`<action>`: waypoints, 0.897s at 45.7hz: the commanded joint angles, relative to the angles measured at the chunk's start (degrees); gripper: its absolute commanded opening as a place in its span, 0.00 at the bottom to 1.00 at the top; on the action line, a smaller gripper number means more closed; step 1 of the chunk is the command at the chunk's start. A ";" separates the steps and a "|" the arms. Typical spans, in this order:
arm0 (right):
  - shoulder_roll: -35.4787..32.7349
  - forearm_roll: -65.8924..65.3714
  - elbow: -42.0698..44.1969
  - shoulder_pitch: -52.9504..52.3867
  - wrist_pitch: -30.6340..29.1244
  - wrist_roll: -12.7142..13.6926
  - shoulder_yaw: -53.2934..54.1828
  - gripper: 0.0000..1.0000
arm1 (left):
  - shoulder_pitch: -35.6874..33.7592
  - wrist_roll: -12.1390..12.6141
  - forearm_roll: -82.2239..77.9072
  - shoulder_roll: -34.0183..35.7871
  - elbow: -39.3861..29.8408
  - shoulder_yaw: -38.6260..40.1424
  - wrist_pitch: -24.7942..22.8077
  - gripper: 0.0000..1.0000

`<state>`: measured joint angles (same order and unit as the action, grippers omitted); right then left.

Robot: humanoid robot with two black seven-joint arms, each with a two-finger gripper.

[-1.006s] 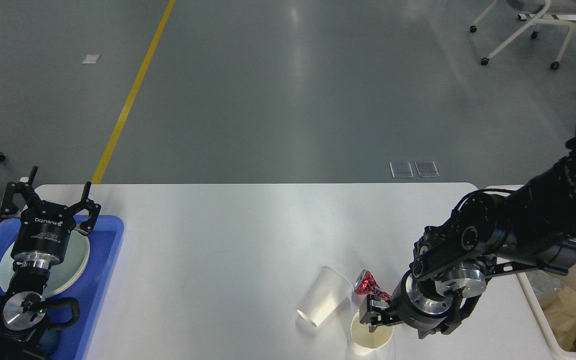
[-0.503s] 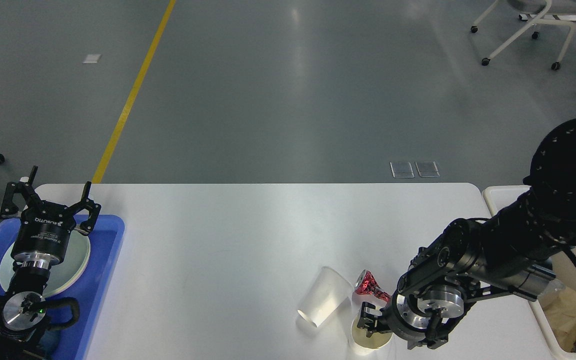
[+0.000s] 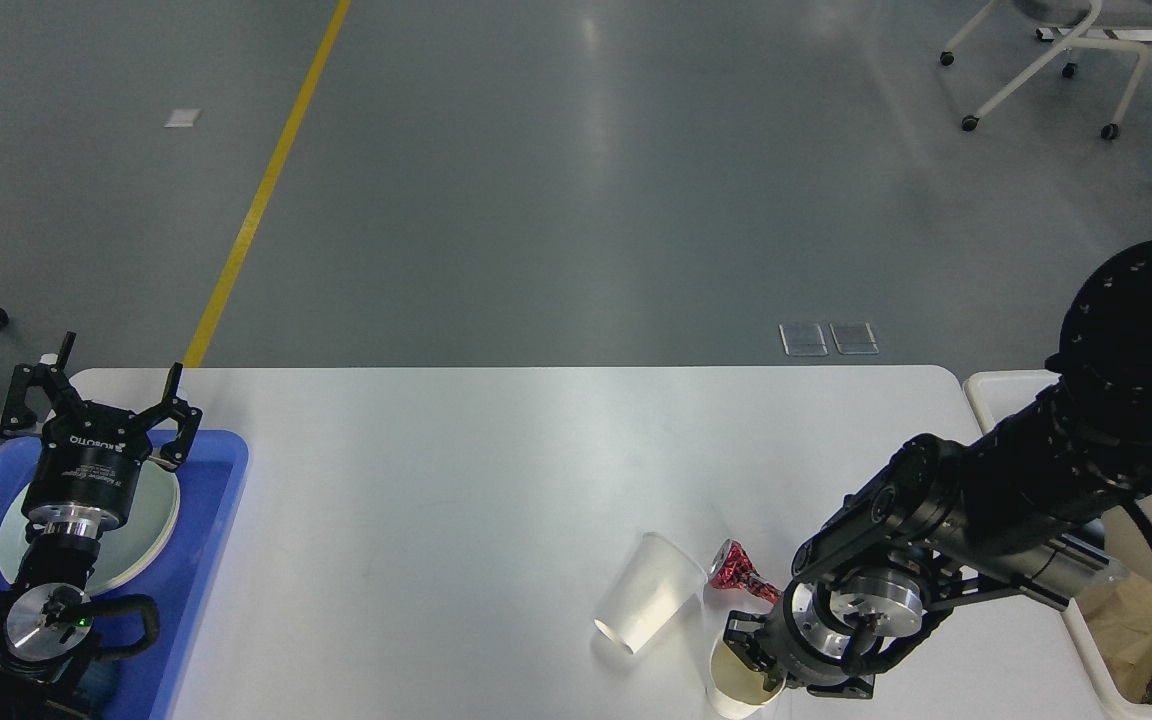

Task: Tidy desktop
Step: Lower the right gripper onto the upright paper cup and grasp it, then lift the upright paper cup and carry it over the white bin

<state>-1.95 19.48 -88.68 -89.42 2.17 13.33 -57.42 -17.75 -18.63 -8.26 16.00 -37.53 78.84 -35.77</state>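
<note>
The right gripper (image 3: 751, 660) was down at the rim of a paper cup (image 3: 736, 685) near the front edge of the desktop (image 3: 456, 480). Its fingers seemed to straddle the cup's rim, but they were dark and partly hidden by the wrist, so whether they had clamped on it could not be told. Just beyond the gripper lay a crushed red drink can, close to the cup and the arm. To the gripper's left, a white paper cup (image 3: 648, 605) lay on its side, open end toward the back.

Far to the left, the left gripper (image 3: 101, 400) hung with its fingers spread wide, holding nothing, above a blue tray (image 3: 221, 500) that held a white plate (image 3: 156, 520). To the right of the right arm, a cream bin (image 3: 1086, 640) stood against the desktop's end, with what looked like brown paper inside.

Tidying looked partly done: the plate was in the tray, the rest of the desktop was bare, and three items were left. The can and other cup crowded the paper cup, so lifting it might nudge them.
</note>
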 commanded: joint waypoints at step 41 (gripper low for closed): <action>-16.77 1.26 -8.70 -36.51 -30.20 0.56 -6.99 0.00 | 0.00 0.09 0.00 0.00 0.00 0.00 0.00 0.97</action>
<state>-17.20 20.84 -96.87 -119.19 -23.95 13.85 -61.79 -17.75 -18.63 -8.26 16.00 -37.53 78.84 -35.77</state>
